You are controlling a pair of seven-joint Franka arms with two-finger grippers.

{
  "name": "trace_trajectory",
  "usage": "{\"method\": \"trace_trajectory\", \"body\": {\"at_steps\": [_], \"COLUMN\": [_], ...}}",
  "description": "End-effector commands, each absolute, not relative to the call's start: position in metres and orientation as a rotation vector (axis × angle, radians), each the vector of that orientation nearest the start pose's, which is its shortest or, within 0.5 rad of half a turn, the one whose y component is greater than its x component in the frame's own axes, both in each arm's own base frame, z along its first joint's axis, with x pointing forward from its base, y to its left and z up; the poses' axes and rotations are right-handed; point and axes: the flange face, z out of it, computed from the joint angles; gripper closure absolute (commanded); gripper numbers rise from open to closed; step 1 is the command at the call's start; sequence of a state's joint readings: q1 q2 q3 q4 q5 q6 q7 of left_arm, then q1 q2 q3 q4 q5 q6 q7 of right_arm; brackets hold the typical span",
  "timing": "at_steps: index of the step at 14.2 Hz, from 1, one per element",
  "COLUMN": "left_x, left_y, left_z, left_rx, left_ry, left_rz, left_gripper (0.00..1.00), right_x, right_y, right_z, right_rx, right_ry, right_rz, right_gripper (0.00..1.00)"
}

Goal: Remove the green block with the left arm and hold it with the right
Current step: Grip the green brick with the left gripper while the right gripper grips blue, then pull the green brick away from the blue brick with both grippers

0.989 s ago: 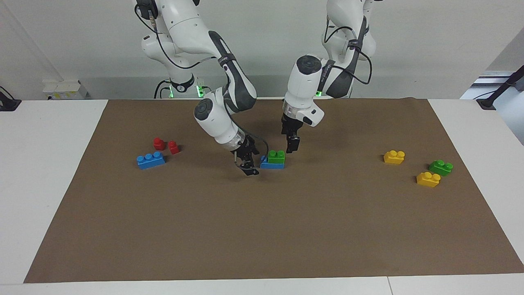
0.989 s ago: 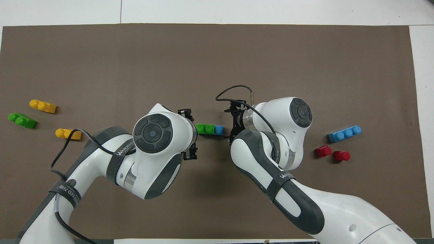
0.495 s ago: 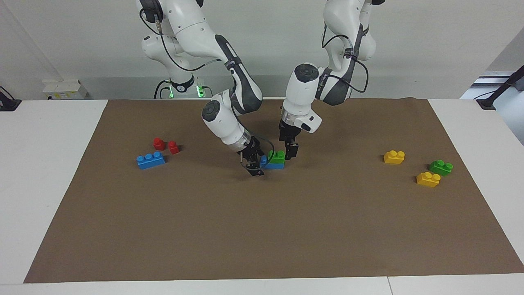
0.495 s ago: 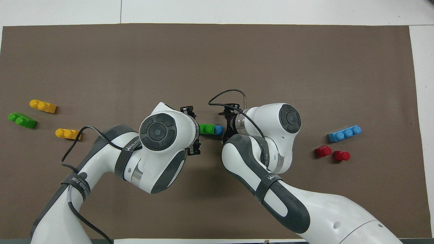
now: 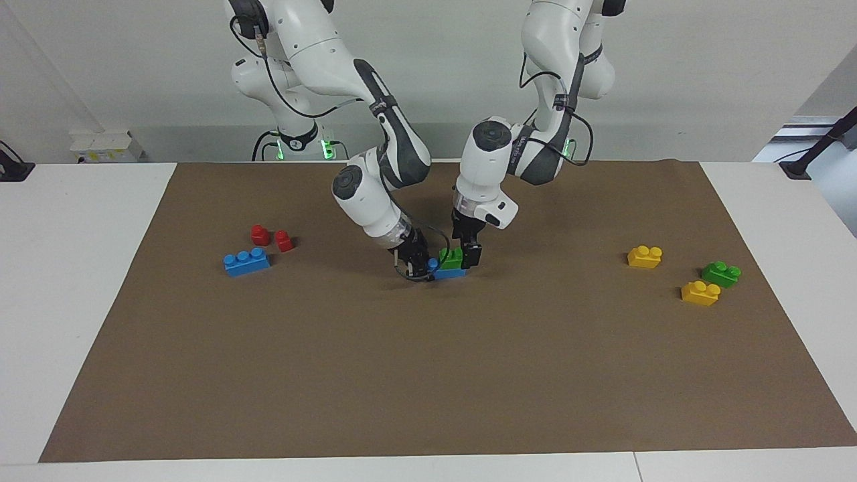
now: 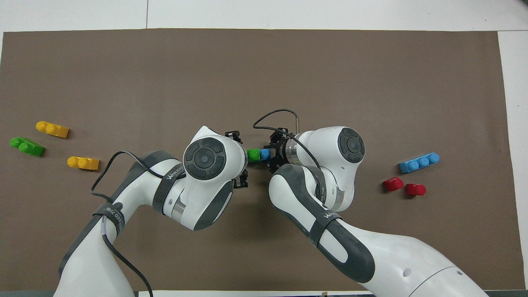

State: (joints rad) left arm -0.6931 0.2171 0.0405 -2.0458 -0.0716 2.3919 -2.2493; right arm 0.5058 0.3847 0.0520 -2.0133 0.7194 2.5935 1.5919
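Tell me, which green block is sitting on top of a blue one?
The green block mid-table, between the two grippers, sits on a blue brick. The other green block lies on the mat beside yellow bricks.

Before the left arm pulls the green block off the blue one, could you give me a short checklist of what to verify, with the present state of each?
1. Green block seated on the blue brick at mid-mat: ok, not yet removed.
2. Left gripper down at the green block's end toward the left arm: ok.
3. Left gripper's grip on the green block: not yet.
4. Right gripper down at the blue brick's end toward the right arm: ok.
5. Right gripper clamped on the blue brick: cannot tell.
6. Other green block, beside the yellow bricks, apart from the stack: ok.
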Motion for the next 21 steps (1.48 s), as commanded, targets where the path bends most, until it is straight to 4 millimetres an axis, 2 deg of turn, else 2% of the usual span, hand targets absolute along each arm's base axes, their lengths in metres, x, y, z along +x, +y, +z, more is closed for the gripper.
{"method": "trace_trajectory", "body": {"at_steps": [1,2,6,7,8,9,10,11,16,19,21], "left_x": [0.476,0.477,0.477,0.477,0.475,0.470,0.470,0.470,0.475,0.482,0.484], "left_y": [-0.369,-0.370,-0.370,-0.370,-0.373,-0.378,-0.379,-0.378,-0.376,-0.367,-0.356], "left_z": [0.348,0.342,0.342,0.342,0.341,0.342,0.342,0.341,0.347,0.357,0.384], "left_rx": [2.024,2.027,2.026,2.029,2.033,2.044,2.047,2.050,2.016,1.988,1.964], "left_ry": [2.209,2.213,2.209,2.207,2.205,2.194,2.191,2.188,2.186,2.193,2.191], "left_rz": [-0.040,-0.039,-0.039,-0.035,-0.036,-0.036,-0.034,-0.033,-0.032,-0.029,-0.030], "left_gripper": [0.00,0.00,0.00,0.06,0.27,0.54,0.89,1.00,1.00,1.00,1.00], "right_x": [0.536,0.537,0.537,0.536,0.536,0.536,0.535,0.536,0.539,0.538,0.538], "right_y": [0.317,0.316,0.316,0.316,0.316,0.316,0.316,0.316,0.314,0.315,0.315], "right_z": [0.276,0.276,0.276,0.275,0.275,0.274,0.275,0.275,0.277,0.277,0.277], "right_rx": [-1.898,-1.897,-1.897,-1.899,-1.900,-1.900,-1.902,-1.902,-1.912,-1.915,-1.920], "right_ry": [1.950,1.952,1.952,1.951,1.952,1.953,1.950,1.949,1.930,1.927,1.921], "right_rz": [0.420,0.420,0.420,0.420,0.422,0.422,0.423,0.424,0.416,0.414,0.414], "right_gripper": [1.00,1.00,1.00,1.00,1.00,1.00,1.00,1.00,1.00,1.00,1.00]}}
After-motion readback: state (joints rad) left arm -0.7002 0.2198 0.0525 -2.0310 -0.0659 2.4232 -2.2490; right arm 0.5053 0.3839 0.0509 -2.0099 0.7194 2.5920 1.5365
